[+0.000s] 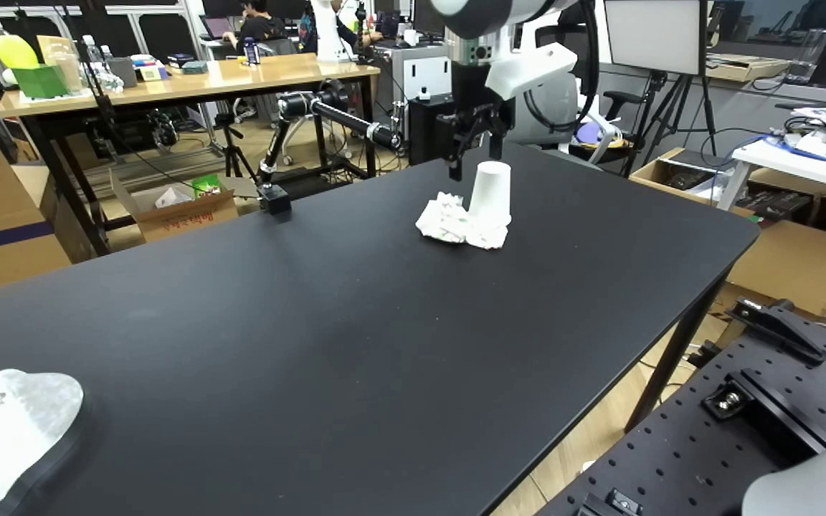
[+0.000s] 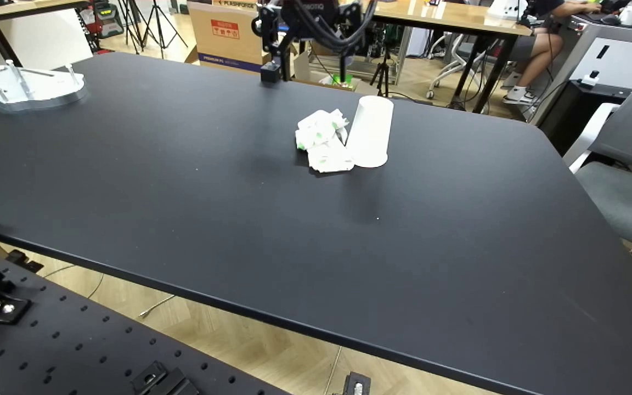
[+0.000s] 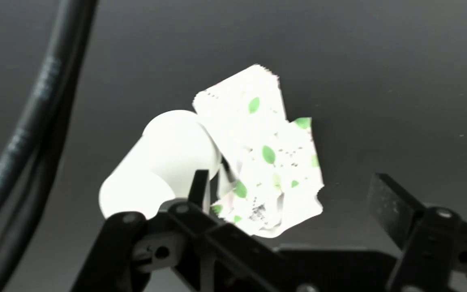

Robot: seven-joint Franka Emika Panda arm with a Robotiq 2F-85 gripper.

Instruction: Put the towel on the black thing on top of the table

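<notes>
The towel is a crumpled white sheet with green leaf prints. It lies on the black table in both exterior views (image 1: 444, 219) (image 2: 322, 140) and in the wrist view (image 3: 253, 125). My gripper (image 1: 475, 159) is above the towel, apart from it, with its fingers spread and nothing between them. It also shows in an exterior view (image 2: 314, 71) and in the wrist view (image 3: 290, 190). A small black block (image 1: 274, 200) stands at the table's edge under a black jointed arm; it also shows in an exterior view (image 2: 270, 72). I cannot tell if this is the task's black thing.
A white paper cup (image 1: 491, 188) stands upside down against the towel, also visible in an exterior view (image 2: 371, 131) and in the wrist view (image 3: 172, 150). A white-topped plate with pegs (image 1: 40, 401) lies at the table's far end. The black jointed arm (image 1: 341, 117) rises beside the table.
</notes>
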